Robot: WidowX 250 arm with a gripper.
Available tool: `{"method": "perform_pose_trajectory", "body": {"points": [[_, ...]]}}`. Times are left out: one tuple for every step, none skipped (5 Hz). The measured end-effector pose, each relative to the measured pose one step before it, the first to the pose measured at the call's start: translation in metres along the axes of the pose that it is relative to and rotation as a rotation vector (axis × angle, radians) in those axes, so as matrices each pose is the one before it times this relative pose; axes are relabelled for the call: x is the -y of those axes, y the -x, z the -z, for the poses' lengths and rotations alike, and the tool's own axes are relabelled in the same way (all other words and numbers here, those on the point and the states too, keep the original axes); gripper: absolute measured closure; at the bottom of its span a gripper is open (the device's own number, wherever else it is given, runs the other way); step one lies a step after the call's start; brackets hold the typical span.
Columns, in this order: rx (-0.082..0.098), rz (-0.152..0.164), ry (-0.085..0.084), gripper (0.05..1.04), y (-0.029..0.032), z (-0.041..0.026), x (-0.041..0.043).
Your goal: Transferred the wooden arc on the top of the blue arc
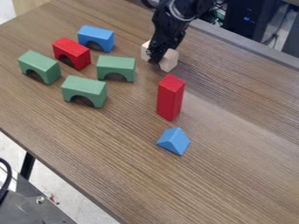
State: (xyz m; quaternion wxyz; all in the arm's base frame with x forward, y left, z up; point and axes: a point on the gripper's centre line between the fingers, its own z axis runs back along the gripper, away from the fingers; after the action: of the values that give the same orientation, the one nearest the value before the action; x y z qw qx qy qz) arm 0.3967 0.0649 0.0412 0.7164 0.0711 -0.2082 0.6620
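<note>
Jutting out either side of gripper [156,57], wooden arc [169,60]

Bright, soft light falls across the wooden table [234,183], with a pale sheen spreading over its right side. The green arches [84,86] have lighter tops than sides, and dark shade fills their hollows. Small blue lights [248,18] glow against dark equipment [236,6] at the far right

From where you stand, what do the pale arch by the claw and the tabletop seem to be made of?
Pale arch: probably bare wood, given its matte, unpainted tan faces.
Tabletop: wood or wood-look laminate; streaky brown grain, faint sheen.
</note>
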Motion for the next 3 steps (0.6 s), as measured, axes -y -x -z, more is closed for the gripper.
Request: {"method": "perform_pose_trajectory", "body": {"points": [[-0.0067,-0.0128,0.0047,0.519,-0.00154,-0.00624,-0.00320],[0.0157,-0.0588,0.0456,0.519,-0.01661,-0.02430,0.00414],[0.0060,-0.0450,0.0201,0.519,-0.00837,-0.01502,-0.00129]]}}
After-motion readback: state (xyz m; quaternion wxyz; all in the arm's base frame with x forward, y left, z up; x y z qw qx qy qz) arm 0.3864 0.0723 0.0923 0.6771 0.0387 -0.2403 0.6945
